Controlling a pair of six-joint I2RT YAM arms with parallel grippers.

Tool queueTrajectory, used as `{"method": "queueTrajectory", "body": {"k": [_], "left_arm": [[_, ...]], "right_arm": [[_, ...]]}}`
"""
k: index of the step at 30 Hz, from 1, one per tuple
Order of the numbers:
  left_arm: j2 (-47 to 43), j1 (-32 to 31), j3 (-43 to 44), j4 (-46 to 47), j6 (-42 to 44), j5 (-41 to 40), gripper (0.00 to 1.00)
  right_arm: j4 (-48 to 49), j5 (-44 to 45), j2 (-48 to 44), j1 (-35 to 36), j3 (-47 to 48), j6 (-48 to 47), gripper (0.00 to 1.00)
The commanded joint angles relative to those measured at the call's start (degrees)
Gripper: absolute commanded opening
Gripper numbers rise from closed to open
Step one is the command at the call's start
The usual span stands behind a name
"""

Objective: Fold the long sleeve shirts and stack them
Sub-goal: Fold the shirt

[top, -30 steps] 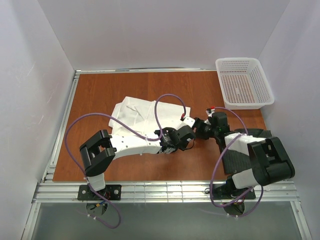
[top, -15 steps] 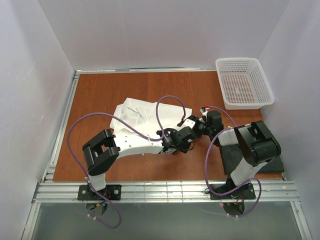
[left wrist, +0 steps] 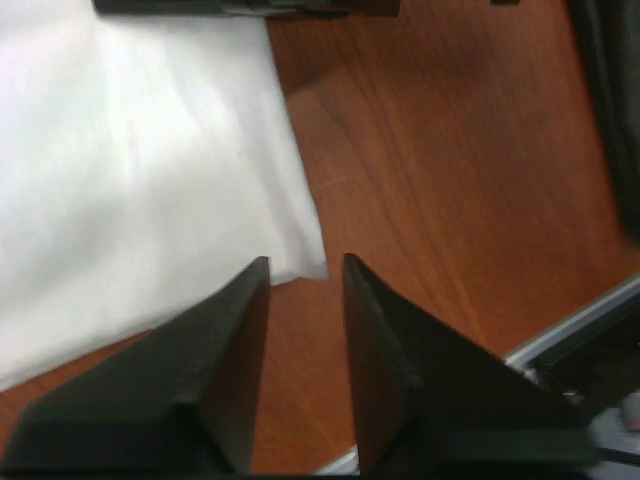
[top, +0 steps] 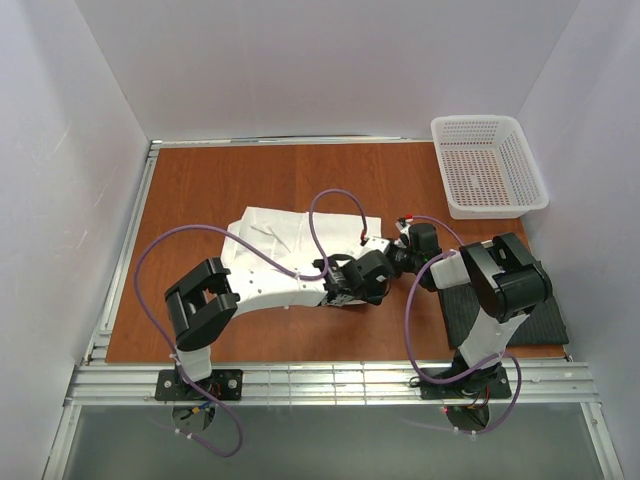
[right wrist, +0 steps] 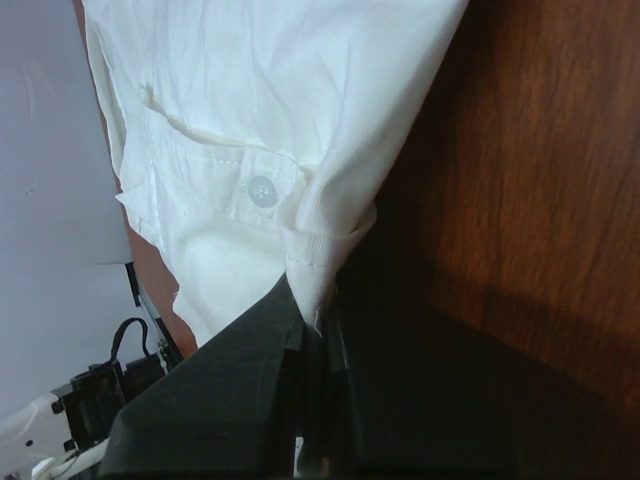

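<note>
The white long sleeve shirt point(top: 272, 232) lies partly folded in the middle of the table. Both grippers meet at its right edge. My right gripper point(right wrist: 318, 318) is shut on a bunched fold of the white shirt point(right wrist: 270, 90), just below a button point(right wrist: 262, 190). My left gripper point(left wrist: 306, 272) stands open by a narrow gap with bare wood between its fingers, and the corner of the white shirt point(left wrist: 150, 170) lies just ahead of its tips. The dark shirt point(top: 545, 322) lies flat at the near right, partly hidden behind the right arm.
A white mesh basket point(top: 488, 165) stands at the back right corner. The wooden table point(top: 200, 190) is bordered by white walls and a metal rail along the near edge. Purple cables loop over both arms.
My right gripper has shut on the white shirt's edge and its arm has folded back upright. My left gripper has parted its fingers and no longer pinches anything.
</note>
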Motion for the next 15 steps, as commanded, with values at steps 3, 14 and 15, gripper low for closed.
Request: {"method": "queueTrajectory", "body": {"k": [3, 14, 15], "left_arm": [[-11.51, 5.88, -5.52, 0.98, -5.70, 4.16, 0.43], [-33.48, 32.51, -22.40, -1.57, -2.28, 7.16, 0.68], [-34.10, 34.27, -23.45, -1.57, -2.28, 7.69, 0.68]], "right_arm": [[-10.40, -3.07, -2.04, -2.76, 2.70, -12.09, 0.01], [-60.81, 12.38, -5.65, -5.66, 26.79, -46.49, 0.01], [-62.31, 13.44, -5.74, -5.66, 28.28, -47.54, 0.01]]}}
